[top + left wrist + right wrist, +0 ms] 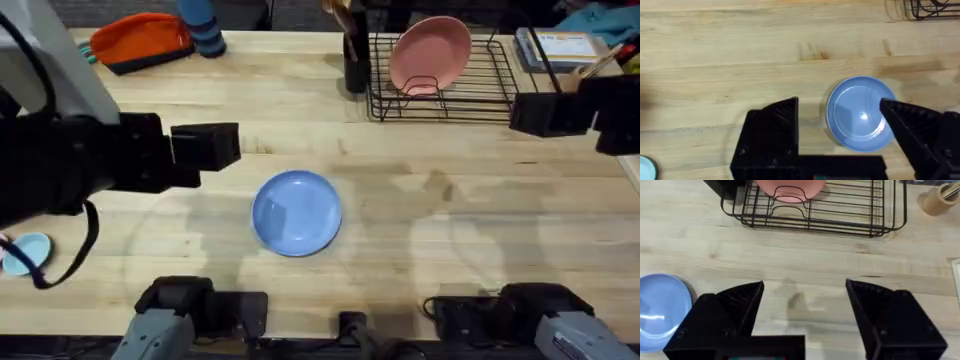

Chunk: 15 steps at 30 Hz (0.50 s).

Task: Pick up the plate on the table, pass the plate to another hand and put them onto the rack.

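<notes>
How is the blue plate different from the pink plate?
The blue plate is blue; the pink plate is pink. The blue plate lies flat on the table, while the pink plate stands on edge, leaning in the rack. The blue plate sits near the middle of the table; the pink plate is at the far side. Both are round and look about the same size.

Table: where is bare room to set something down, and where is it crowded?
Bare wood lies between the blue plate and the rack, and right of the plate below the right gripper. Crowded: the far edge, with the rack, pink plate and orange pouch.
</notes>
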Motion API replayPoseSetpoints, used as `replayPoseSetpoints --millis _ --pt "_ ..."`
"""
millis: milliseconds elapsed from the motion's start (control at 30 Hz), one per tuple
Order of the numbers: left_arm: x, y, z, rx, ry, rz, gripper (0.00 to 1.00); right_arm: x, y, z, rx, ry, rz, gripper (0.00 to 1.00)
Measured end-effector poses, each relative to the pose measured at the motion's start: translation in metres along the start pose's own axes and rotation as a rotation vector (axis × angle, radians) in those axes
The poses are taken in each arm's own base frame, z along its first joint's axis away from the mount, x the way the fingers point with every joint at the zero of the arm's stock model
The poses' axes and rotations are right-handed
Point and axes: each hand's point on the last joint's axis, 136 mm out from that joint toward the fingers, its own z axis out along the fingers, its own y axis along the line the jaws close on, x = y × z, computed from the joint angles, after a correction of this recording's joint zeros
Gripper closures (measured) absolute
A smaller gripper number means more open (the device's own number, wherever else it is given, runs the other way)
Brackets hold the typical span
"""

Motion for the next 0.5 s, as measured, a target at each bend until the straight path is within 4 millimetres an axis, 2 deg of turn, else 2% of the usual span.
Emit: replayPoseSetpoints --millis 500 --pt "0.0050 0.0014 0.0013 -0.007 0.026 0.030 0.006 -0.0001 0.0000 -0.0001 0.000 0.000 0.000 0.007"
